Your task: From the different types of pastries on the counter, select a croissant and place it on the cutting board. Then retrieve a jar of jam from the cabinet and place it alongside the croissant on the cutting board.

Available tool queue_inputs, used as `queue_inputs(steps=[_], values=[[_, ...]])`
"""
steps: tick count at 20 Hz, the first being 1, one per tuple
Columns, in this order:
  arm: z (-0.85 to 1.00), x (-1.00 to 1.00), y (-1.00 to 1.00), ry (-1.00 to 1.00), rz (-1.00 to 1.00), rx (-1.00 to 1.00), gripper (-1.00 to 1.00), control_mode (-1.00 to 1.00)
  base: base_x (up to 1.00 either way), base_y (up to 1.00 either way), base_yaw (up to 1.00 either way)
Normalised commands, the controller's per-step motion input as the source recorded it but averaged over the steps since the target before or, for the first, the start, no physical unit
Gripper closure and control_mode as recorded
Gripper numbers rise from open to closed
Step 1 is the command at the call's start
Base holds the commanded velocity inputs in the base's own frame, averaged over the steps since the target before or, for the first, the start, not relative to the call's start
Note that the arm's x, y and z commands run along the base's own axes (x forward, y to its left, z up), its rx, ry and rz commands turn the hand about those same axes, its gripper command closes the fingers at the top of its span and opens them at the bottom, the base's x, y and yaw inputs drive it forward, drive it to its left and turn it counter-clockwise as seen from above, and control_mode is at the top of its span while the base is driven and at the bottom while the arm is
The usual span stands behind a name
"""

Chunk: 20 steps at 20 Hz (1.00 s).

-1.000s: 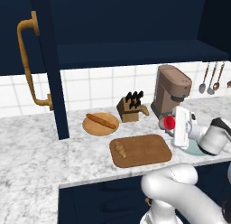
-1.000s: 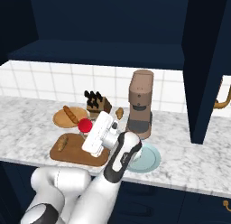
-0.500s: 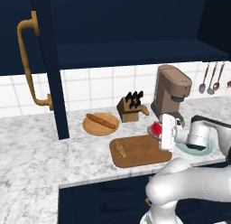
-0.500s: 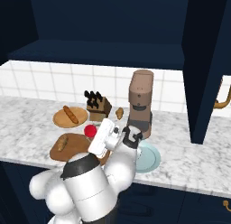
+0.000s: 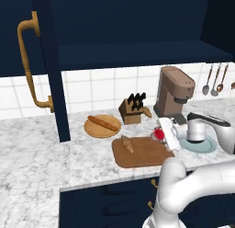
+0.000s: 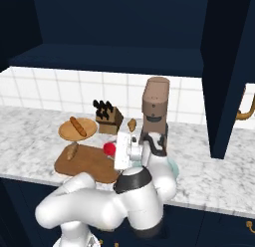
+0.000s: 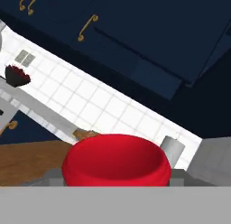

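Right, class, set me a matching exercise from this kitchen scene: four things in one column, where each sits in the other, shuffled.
Things:
1. croissant
2. baguette
3. jar of jam
4. knife block

Places:
A. on the round wooden plate
B. held in the jaws of the gripper
C. on the cutting board
D. beside the coffee machine

Pairs: 1-C, 2-A, 3-B, 4-D

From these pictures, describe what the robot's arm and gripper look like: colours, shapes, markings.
The arm is glossy white, built of thick rounded links that bulge at the elbows, with dark grey bands at the joints. No cables or markings can be made out. It ends in a flat white boxy hand carrying the gripper; its fingers are too small to describe in the base views.
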Motion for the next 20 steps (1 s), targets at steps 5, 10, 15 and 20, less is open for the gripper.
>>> queue_inputs(steps=[5,10,15,20], values=[[-0.10,0.00,0.11,0.15,-0.19,-0.42,1.00,-1.00,0.00,0.00,0.00],[0.02,-0.69,0.04,0.03,-0.13,-0.24,1.00,-1.00,0.00,0.00,0.00],[-0.41,-1.00,0.41,0.00,-0.02,-0.18,1.00,-1.00,0.00,0.00,0.00],[-0.17,0.00,0.76,0.00,-0.10,-0.04,-1.00,-1.00,0.00,0.00,0.00]])
